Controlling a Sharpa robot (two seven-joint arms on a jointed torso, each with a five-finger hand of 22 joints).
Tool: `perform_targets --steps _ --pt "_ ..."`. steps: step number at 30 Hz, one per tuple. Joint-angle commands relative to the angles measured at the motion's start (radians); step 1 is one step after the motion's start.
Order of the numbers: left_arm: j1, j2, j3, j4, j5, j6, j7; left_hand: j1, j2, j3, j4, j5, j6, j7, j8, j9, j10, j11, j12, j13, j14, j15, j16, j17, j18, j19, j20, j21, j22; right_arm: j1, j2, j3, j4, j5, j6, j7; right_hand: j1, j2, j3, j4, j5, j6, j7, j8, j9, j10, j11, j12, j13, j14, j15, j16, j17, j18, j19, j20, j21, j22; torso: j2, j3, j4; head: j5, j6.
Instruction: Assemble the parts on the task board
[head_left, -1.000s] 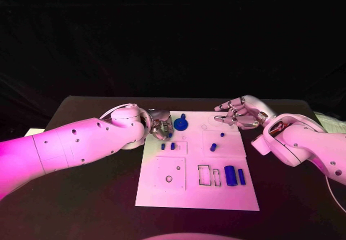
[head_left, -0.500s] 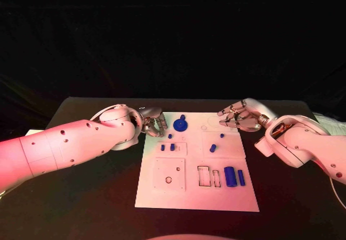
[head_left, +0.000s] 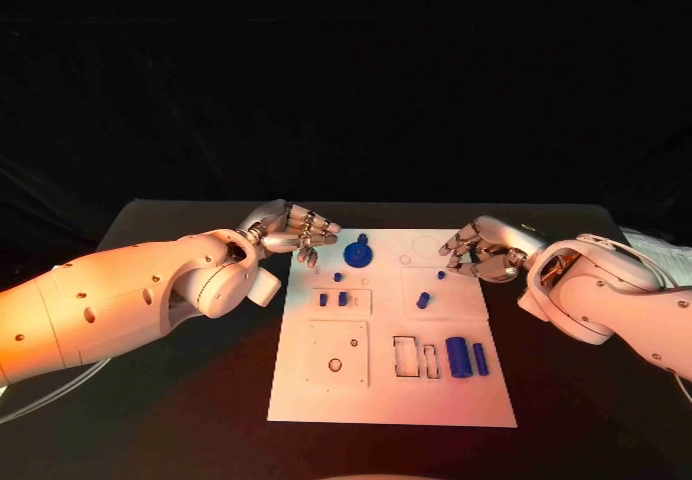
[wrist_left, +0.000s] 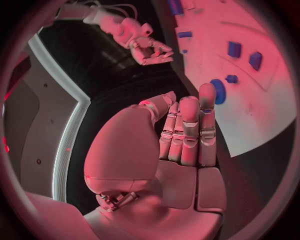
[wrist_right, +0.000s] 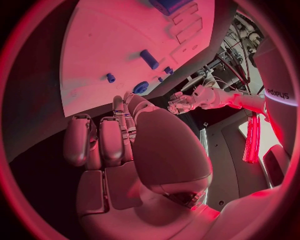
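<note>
1. Parts: two blue bars (head_left: 467, 356) lie loose at the white board's (head_left: 389, 400) near right.
2. Farther, small pegs (head_left: 424, 299) mid-board.
3. Far edge: round blue piece (head_left: 358, 253) between the left hand (head_left: 297, 231) and right hand (head_left: 483, 252), both empty, fingers loosely curled.
4. Likely between steps; next, grasp a loose part.

Robotics lab or demo booth, staged test setup. Black table (head_left: 173, 400) under black curtain backdrop (head_left: 346, 100) closing off far side. White task board (head_left: 389, 390) laid centre with small blue parts (head_left: 457, 355) in cut-out slots, like benchmark fixture. Right wrist view: cable bundles (wrist_right: 240, 42), red light strip (wrist_right: 252, 140).
</note>
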Motion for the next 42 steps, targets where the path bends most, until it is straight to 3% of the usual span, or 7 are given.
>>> perform_targets --steps 1,7,16,23,42 --pt "-0.012 -0.017 -0.002 0.033 0.439 -0.021 0.179 -0.007 0.005 -0.012 0.0 -0.003 0.009 -0.004 0.006 0.001 0.01 0.001 0.011 0.003 -0.005 -0.003 -0.001 -0.003 0.011 -0.008 -0.004 -0.008 -0.006 -0.005 0.002 0.0 0.012 -0.208 0.037 -0.085 -0.009 -0.011 0.01 0.0 -0.008 0.009 0.001 -0.003 -0.001 0.0 0.004 -0.009 -0.017 0.027 0.006 -0.004 -0.006 0.004 -0.001 0.009 0.0 -0.002 0.0 -0.0006 -0.0016 -0.003 0.005" --pt "-0.023 -0.035 -0.004 0.062 0.501 -0.016 0.212 -0.01 0.007 -0.023 -0.001 -0.002 0.012 -0.006 0.01 0.001 0.012 -0.002 0.02 0.004 -0.006 -0.004 0.001 -0.005 0.011 -0.009 -0.005 -0.017 -0.012 -0.009 0.006 0.0 0.023 -0.281 0.037 -0.115 -0.021 -0.021 0.025 0.0 -0.015 0.008 0.002 -0.005 -0.002 -0.006 0.007 -0.023 -0.044 0.025 0.008 -0.01 -0.015 0.005 -0.005 0.011 -0.003 -0.007 0.0 -0.0007 -0.002 -0.027 0.012" --pt "-0.027 -0.047 -0.004 0.081 0.534 -0.004 0.227 -0.017 0.008 -0.037 0.0 -0.001 0.012 -0.008 0.013 0.001 0.011 -0.003 0.028 0.005 -0.007 -0.005 0.001 -0.008 0.011 -0.009 -0.006 -0.026 -0.018 -0.014 0.03 0.0 0.014 -0.326 0.085 -0.148 -0.036 -0.032 0.041 -0.002 -0.033 -0.001 0.001 -0.007 -0.005 -0.023 0.013 -0.041 -0.081 0.022 0.013 -0.018 -0.026 0.007 -0.013 0.015 -0.012 -0.018 0.003 -0.0005 -0.0007 -0.045 0.012" --pt "-0.027 -0.051 -0.004 0.091 0.538 0.004 0.228 -0.021 0.008 -0.044 0.0 0.0 0.011 -0.008 0.014 0.0 0.009 -0.003 0.032 0.005 -0.01 -0.005 0.0 -0.013 0.012 -0.01 -0.006 -0.032 -0.022 -0.016 0.057 -0.001 -0.01 -0.353 0.12 -0.17 -0.041 -0.033 0.05 -0.004 -0.04 -0.002 -0.001 -0.006 -0.005 -0.031 0.013 -0.047 -0.098 0.02 0.013 -0.023 -0.033 0.009 -0.018 0.016 -0.017 -0.025 0.003 -0.0015 -0.0005 -0.05 0.011" --pt "-0.027 -0.055 -0.004 0.097 0.539 0.005 0.222 -0.022 0.008 -0.047 0.0 0.001 0.011 -0.008 0.014 0.0 0.008 -0.003 0.033 0.005 -0.011 -0.005 -0.001 -0.016 0.012 -0.009 -0.006 -0.033 -0.023 -0.023 0.119 -0.011 -0.074 -0.367 0.178 -0.172 -0.042 -0.008 0.101 -0.018 -0.058 0.033 -0.013 0.003 0.002 0.002 0.0 -0.038 -0.144 0.023 0.0 -0.019 -0.032 0.009 -0.014 0.005 -0.017 -0.022 0.002 0.001 -0.0014 -0.048 0.004"
